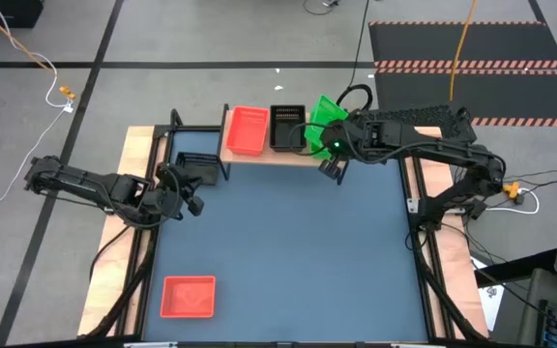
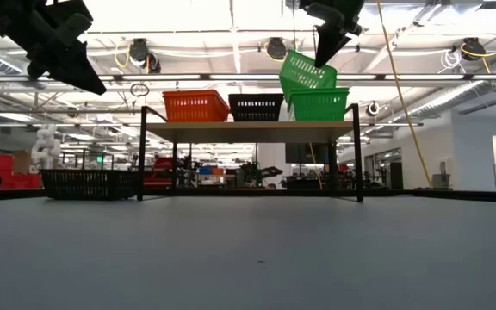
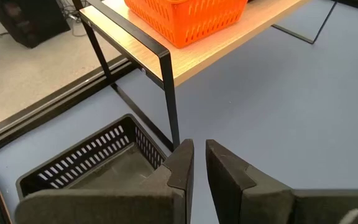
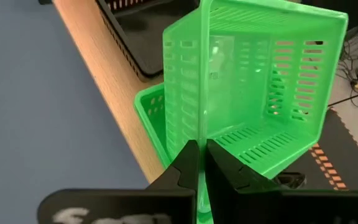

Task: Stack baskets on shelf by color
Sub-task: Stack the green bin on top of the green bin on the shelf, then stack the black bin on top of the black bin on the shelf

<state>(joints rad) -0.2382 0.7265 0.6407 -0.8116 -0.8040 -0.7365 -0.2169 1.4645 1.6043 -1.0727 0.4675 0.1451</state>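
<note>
**Blue table: baskets relative to the shelf**

Shelf carries red, black and green baskets. Right gripper, pinched onto a tilted green basket, holds it above the shelf's green one. Left gripper, nearly closed and empty, hovers beside the shelf.

Shelf along the table's far edge crowded with red basket, black basket, green baskets, table's blue middle open, red basket blocking near-left corner
</note>
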